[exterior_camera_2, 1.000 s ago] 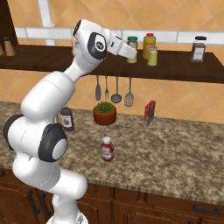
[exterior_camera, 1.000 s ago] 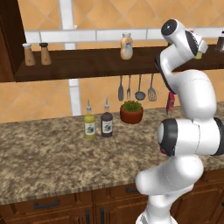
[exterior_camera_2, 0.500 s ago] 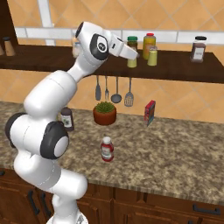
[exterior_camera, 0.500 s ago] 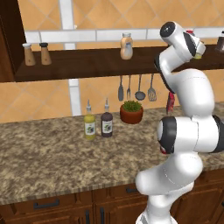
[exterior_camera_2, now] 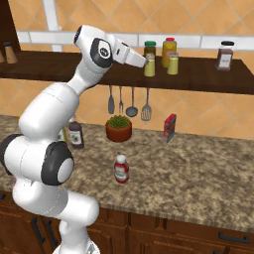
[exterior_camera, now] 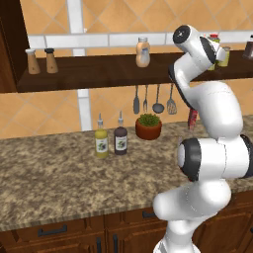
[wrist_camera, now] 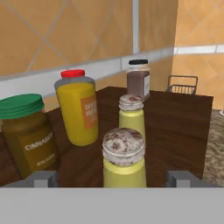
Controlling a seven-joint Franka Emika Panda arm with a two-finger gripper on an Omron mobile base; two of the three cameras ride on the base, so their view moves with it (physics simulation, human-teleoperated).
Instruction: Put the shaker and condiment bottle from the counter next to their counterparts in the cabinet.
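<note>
A simulated kitchen has a long dark wooden cabinet (exterior_camera_2: 208,79) shelf running above a speckled granite counter (exterior_camera_2: 208,173), with orange tiled wall behind. At the shelf's far left end, in the left base view, stand two brown shakers (exterior_camera: 40,60); a clear tan-filled bottle (exterior_camera: 143,52) with a pale cap stands further along, near the shelf's middle. Below on the counter, near its back edge, a yellow spouted bottle (exterior_camera: 101,141) and a dark spouted bottle (exterior_camera: 120,139) stand side by side, with a potted plant (exterior_camera: 148,126) just to their right and utensils (exterior_camera: 153,100) hanging from the shelf's underside. In the right base view the white arm reaches up to the shelf, its gripper (exterior_camera_2: 143,62) at the shaker (exterior_camera_2: 150,65), a pale yellow-green cylinder standing upright near the shelf's front edge. In the hand view the two finger tips (wrist_camera: 43,178) sit wide apart on either side of this shaker, not touching it, so the tool has let go. Its matching twin shaker (exterior_camera_2: 172,64) stands just beside it, apart from it. Behind them, against the wall, are a green-lidded jar (exterior_camera_2: 150,48) and a yellow red-capped bottle (exterior_camera_2: 169,51). A dark jar (exterior_camera_2: 225,55) stands toward the shelf's right end. On the counter, toward its front edge, the red condiment bottle (exterior_camera_2: 121,169) stands upright, and a small red box (exterior_camera_2: 169,127) sits near the back.
</note>
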